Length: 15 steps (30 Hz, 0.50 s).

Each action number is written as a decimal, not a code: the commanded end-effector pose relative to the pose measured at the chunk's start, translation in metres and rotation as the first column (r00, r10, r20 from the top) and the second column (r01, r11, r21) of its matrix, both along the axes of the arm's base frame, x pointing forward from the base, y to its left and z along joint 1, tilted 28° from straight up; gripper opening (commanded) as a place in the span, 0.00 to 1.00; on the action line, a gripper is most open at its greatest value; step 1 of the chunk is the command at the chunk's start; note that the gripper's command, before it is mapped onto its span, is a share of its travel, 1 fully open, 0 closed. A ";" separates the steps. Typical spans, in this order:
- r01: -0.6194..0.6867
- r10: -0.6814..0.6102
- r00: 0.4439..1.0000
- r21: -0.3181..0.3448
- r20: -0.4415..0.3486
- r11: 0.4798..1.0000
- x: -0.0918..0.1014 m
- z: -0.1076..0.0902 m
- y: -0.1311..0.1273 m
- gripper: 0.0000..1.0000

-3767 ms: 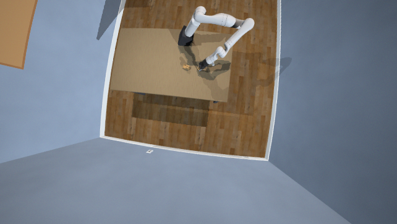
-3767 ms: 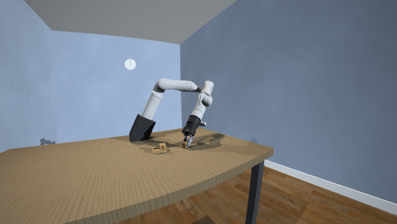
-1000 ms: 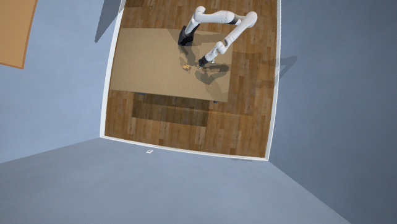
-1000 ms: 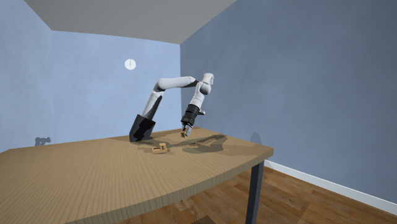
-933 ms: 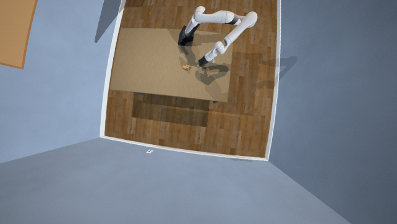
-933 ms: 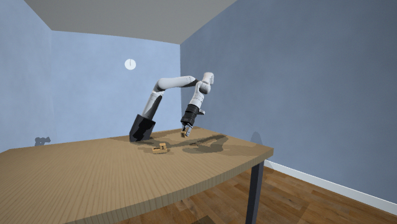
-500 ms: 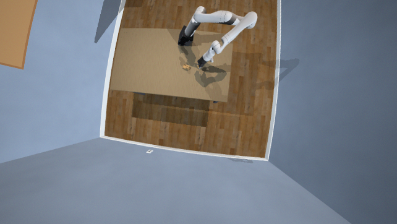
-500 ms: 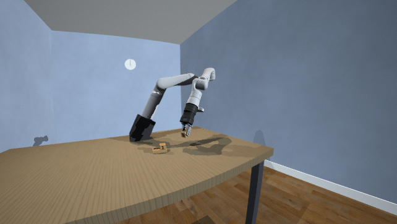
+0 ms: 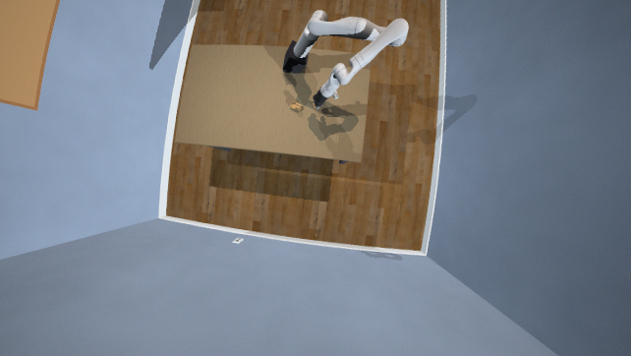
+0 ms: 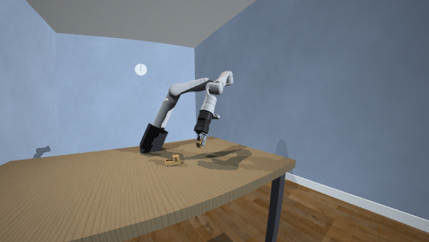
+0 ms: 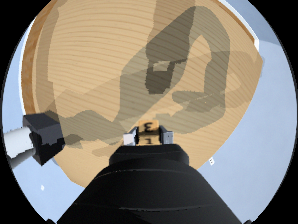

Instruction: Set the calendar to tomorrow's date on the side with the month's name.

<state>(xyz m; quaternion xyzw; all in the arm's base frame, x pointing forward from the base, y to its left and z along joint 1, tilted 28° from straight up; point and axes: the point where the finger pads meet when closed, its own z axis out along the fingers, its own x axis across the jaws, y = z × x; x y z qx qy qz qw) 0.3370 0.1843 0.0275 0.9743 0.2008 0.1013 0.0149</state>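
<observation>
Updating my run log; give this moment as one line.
fingers: shut on cube, above table | tray: one cube inside | digits: unfinished

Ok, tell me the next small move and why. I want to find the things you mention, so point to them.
Probably carry the held cube (image 10: pixel 199 143) (image 11: pixel 148 127) over the tray (image 10: pixel 172 164) and line it up beside the standing cube (image 10: pixel 176 158), before lowering. The gripper (image 10: pixel 201 144) (image 11: pixel 148 132) has it between its fingers above the table, off to one side, while the tray has only one cube in it.
</observation>
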 end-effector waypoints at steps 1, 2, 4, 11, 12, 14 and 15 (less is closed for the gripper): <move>0.003 -0.003 1.000 0.002 0.001 1.000 0.001 0.001 -0.001 0.60; 0.003 -0.003 1.000 0.003 0.000 1.000 0.001 0.000 -0.001 0.60; 0.001 -0.001 1.000 0.007 -0.005 1.000 0.000 0.000 -0.001 0.60; -0.005 0.006 0.999 0.041 -0.031 0.999 -0.001 -0.002 -0.002 0.60; -0.007 0.009 0.999 0.051 -0.038 0.999 -0.001 -0.003 -0.003 0.60; -0.011 0.015 0.998 0.075 -0.053 0.997 -0.002 -0.004 -0.003 0.60; -0.013 0.019 0.998 0.089 -0.060 0.996 -0.002 -0.004 -0.003 0.60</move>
